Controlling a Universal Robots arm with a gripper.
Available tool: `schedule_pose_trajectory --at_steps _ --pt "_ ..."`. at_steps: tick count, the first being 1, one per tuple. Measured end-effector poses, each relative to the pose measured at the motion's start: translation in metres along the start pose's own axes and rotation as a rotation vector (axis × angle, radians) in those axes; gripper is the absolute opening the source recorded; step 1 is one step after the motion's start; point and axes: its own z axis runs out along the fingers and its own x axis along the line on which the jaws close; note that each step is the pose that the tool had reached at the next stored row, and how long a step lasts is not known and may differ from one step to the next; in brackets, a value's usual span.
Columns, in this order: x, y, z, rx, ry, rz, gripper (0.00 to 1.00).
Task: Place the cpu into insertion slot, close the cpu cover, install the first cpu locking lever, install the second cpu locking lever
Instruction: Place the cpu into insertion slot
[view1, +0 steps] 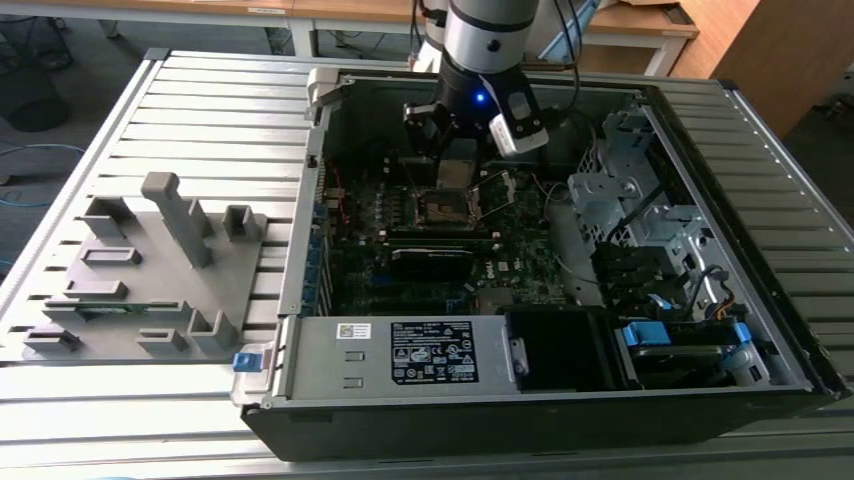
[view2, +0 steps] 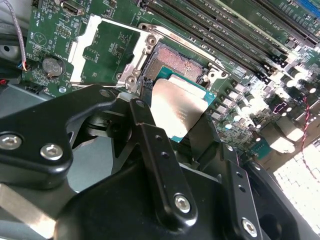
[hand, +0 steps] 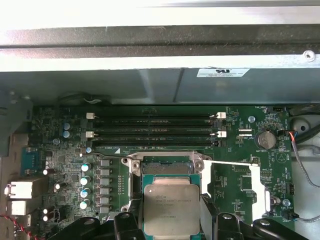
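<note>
None of the four steps is finished, as far as these views show. The cpu (hand: 171, 209) is not seated yet: in both wrist views it hangs in the gripper (hand: 172, 223) close to the insertion slot (hand: 166, 167). It looks offset from the slot rather than square over it. The slot's dark contact field (view2: 180, 62) lies bare and empty. I cannot tell for sure whether the chip's near edge already touches the socket frame, but it looks clear of it.

The cpu cover (hand: 232, 163) is swung fully open and stands at a slant above the motherboard (hand: 240, 145) beside the slot, showing as a pale metal frame (view2: 82, 47) in the second wrist view. Closing it is yet to be done, and I judge both lever-locking steps are also left, since they depend on the cover being down.

The gripper's black fingers (view2: 146, 131) are closed partway, to the width of the chip. They clamp the cpu (view2: 175, 107) by two opposite edges with its silver lid facing the cameras. In the exterior view the gripper (view1: 458, 172) is well inside the open computer case (view1: 300, 300), directly over the slot (view1: 447, 208).
</note>
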Motion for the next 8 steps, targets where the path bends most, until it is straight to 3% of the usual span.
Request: schedule_pose_trajectory --at_steps 8 --pt "0.0000 -0.0003 0.0027 0.0004 0.0003 0.000 0.54"
